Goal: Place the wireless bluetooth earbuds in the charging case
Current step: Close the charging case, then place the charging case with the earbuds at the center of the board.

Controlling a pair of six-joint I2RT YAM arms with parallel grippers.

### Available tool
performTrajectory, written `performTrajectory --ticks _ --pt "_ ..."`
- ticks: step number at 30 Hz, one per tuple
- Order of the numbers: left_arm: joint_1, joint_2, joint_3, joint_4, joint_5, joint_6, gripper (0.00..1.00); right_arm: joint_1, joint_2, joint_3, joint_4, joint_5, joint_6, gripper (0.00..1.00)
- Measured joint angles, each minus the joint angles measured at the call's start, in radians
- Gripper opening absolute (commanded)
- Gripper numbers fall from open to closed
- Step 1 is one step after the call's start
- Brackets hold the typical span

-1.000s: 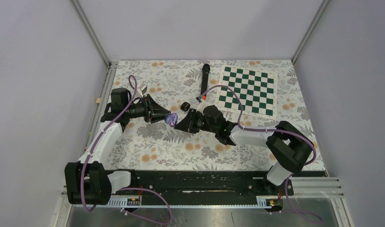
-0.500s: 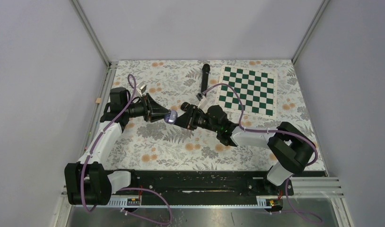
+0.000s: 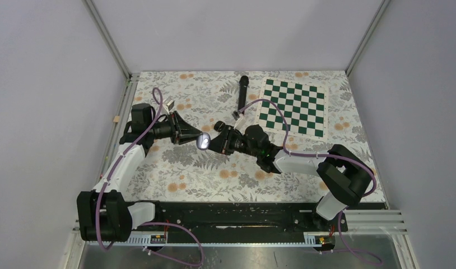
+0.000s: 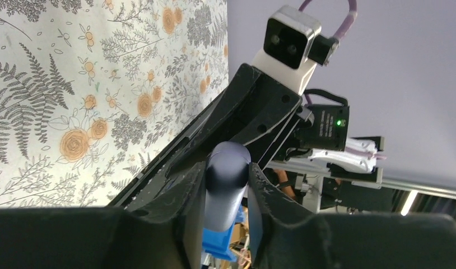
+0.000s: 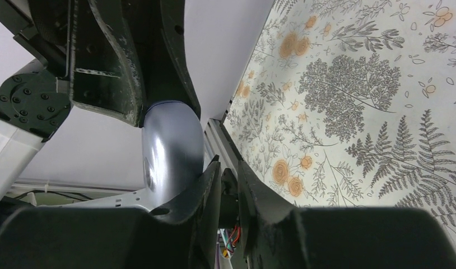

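One charging case point(image 4: 228, 168) clamped in left tool point(image 3: 197, 139) | right tool point(image 3: 213, 144) tips just beside it | its grip unclear

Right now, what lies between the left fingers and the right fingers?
The pale purple charging case, clamped in the left fingers, right fingers close beside it; the right wrist view shows it best.

One pale purple rounded plastic case point(image 3: 203, 140), one long black microphone with an orange end point(image 3: 242, 94) — one green-and-white chequered mat point(image 3: 293, 106).
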Motion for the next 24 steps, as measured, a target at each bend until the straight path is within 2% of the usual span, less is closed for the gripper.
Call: performTrajectory --ticks 1,3,13,16,21,24 --pt "-0.001 0.006 0.000 0.004 0.000 -0.001 0.04 0.000 0.000 0.001 -0.007 0.000 -0.007 0.24" --pt "-0.004 0.025 -0.002 0.034 0.001 -0.012 0.00 -0.001 0.002 0.005 -0.019 0.001 -0.014 0.24" --pt "-0.006 0.100 -0.027 0.167 -0.011 -0.083 0.00 -0.026 0.028 0.005 -0.025 0.005 -0.024 0.27" --pt "-0.007 0.133 -0.058 0.282 -0.024 -0.146 0.00 -0.051 0.023 -0.010 -0.042 0.013 -0.043 0.27" --pt "-0.011 0.226 -0.091 0.437 -0.061 -0.249 0.00 -0.111 -0.080 -0.147 -0.150 0.058 -0.105 0.28" --pt "-0.020 0.274 -0.084 0.468 -0.105 -0.262 0.00 -0.130 -0.190 -0.222 -0.255 0.102 -0.156 0.29"
